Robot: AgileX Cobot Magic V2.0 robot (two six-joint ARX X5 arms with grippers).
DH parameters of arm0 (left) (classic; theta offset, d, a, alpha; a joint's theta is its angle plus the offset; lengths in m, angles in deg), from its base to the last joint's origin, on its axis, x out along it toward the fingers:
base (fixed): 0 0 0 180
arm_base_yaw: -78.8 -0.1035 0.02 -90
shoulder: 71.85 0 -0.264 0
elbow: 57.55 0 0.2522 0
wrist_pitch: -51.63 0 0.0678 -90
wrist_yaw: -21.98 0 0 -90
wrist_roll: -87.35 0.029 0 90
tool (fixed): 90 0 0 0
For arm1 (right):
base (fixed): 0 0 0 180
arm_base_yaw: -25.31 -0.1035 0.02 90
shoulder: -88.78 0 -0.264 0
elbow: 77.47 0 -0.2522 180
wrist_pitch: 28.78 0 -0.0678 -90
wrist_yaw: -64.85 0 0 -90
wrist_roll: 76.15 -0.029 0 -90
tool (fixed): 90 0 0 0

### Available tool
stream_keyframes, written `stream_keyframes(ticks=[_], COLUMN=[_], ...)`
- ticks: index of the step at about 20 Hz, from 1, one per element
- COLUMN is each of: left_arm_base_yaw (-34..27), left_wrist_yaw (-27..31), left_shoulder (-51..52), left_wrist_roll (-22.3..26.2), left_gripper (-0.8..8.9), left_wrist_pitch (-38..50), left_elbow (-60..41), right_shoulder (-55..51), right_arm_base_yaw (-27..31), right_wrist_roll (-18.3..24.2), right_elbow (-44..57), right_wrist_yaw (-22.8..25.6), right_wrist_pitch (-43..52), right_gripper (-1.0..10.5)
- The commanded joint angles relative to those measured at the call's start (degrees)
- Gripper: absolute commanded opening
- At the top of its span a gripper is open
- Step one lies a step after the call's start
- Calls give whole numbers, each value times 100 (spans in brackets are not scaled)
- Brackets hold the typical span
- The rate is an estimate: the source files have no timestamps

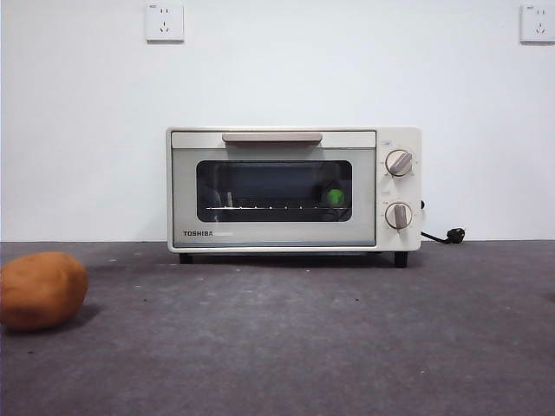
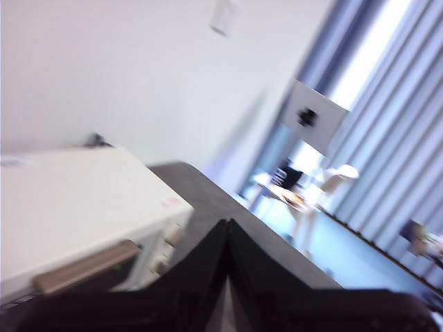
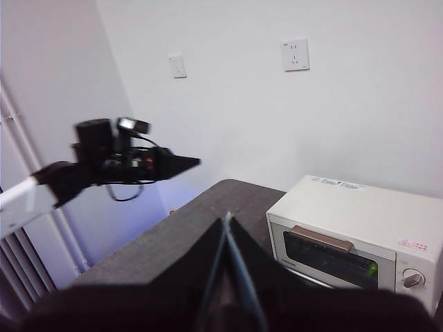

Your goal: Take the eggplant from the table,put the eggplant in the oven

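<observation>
Dark purple eggplant (image 1: 334, 198) with lime-green cap already behind cream-white oven (image 1: 293, 188) glass, door closed; left gripper (image 2: 227, 225) and right gripper (image 3: 227, 218) both pinched shut, empty, raised well apart from it.

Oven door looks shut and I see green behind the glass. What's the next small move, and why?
Probably none on the eggplant: its green cap shows through the window of the oven, on the rack, and the door is closed. Both grippers, left and right, are shut, empty and raised clear of the table. I'd just settle both arms at rest.
</observation>
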Motion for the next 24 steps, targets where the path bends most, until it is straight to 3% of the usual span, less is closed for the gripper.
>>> stream_keyframes(ticks=[1,5,15,24], left_arm_base_yaw=[9,7,7,7], left_wrist_yaw=[407,1032,3281,3368], left_shoulder=[442,1045,2190,2389], left_wrist_roll=[299,619,1659,1742], left_gripper=[-6,-6,-6,-6], left_wrist_pitch=[-256,-800,-2444,-2614], left_elbow=[11,11,11,33], right_shoulder=[-26,-22,-22,-17], right_arm_base_yaw=[-4,-4,-4,-4], right_wrist_roll=[46,44,39,39], right_elbow=[4,4,4,4], right_wrist_yaw=[4,4,4,4], right_wrist_pitch=[-118,-118,-118,-118], right_gripper=[1,1,1,1])
